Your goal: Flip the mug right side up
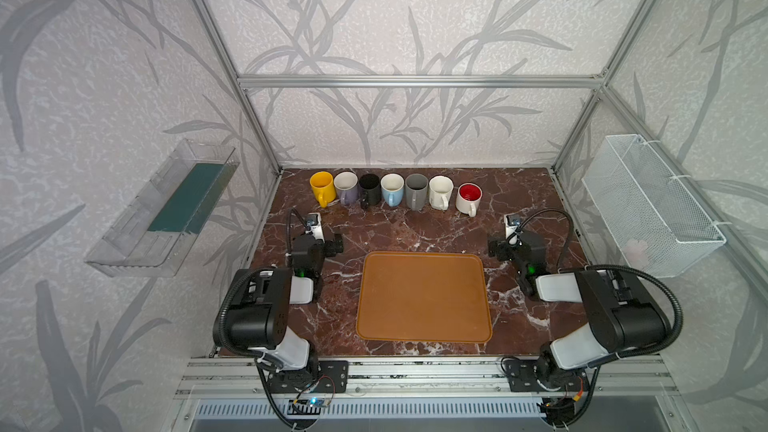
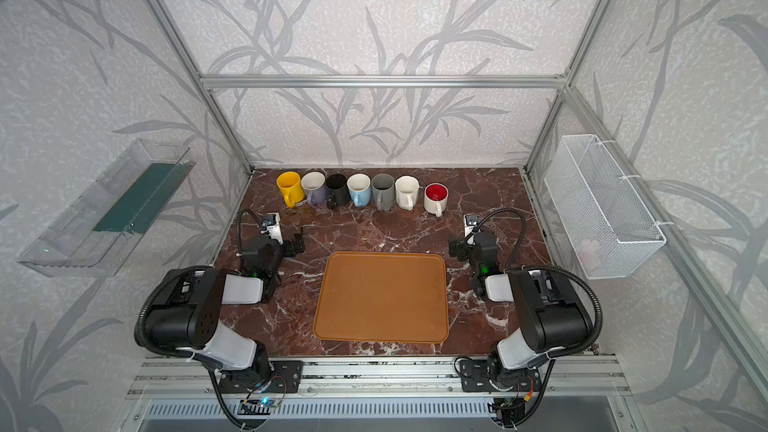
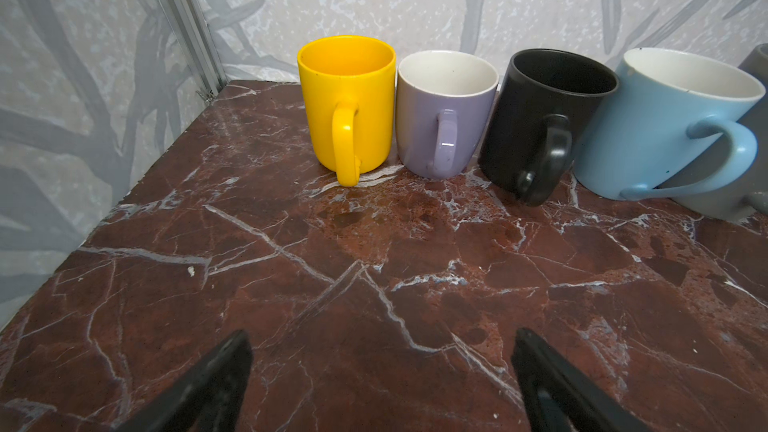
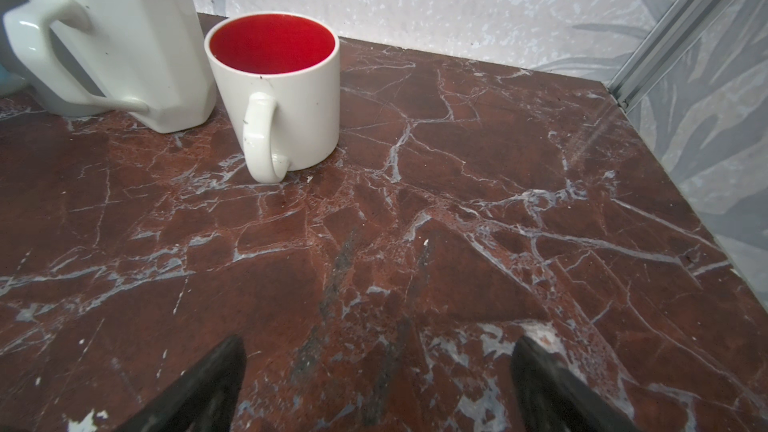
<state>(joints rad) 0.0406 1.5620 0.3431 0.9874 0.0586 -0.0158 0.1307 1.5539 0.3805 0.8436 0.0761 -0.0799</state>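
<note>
We count seven mugs, all in one row along the far edge of the counter (image 1: 415,230), every one standing with its opening up and its handle towards the near edge. From the far-left corner along the row: yellow mug (image 1: 322,187), lilac mug (image 1: 346,187), black mug (image 1: 370,189), light-blue mug (image 1: 392,189), grey mug (image 1: 417,191), white mug (image 1: 440,192), red-lined mug (image 1: 468,198). They sit packed side by side. The red-lined mug ends the row and stands a touch nearer the near edge than the others, just beside the white one.

One orange-brown tray (image 1: 424,297) lies flat in the middle of the counter, close to the near edge and well apart from the mugs.

There are two grippers, both released and holding nothing. The left gripper (image 1: 334,245) hangs over the left side of the counter between the row and the tray. In its wrist view the fingers (image 3: 224,367) are spread with bare marble between them. The right gripper (image 1: 496,249) mirrors it over the right side, with its fingers (image 4: 216,371) spread the same way over marble.

Off the counter we see one clear bin (image 1: 158,218) on the left wall and one wire basket (image 1: 652,205) on the right wall.
</note>
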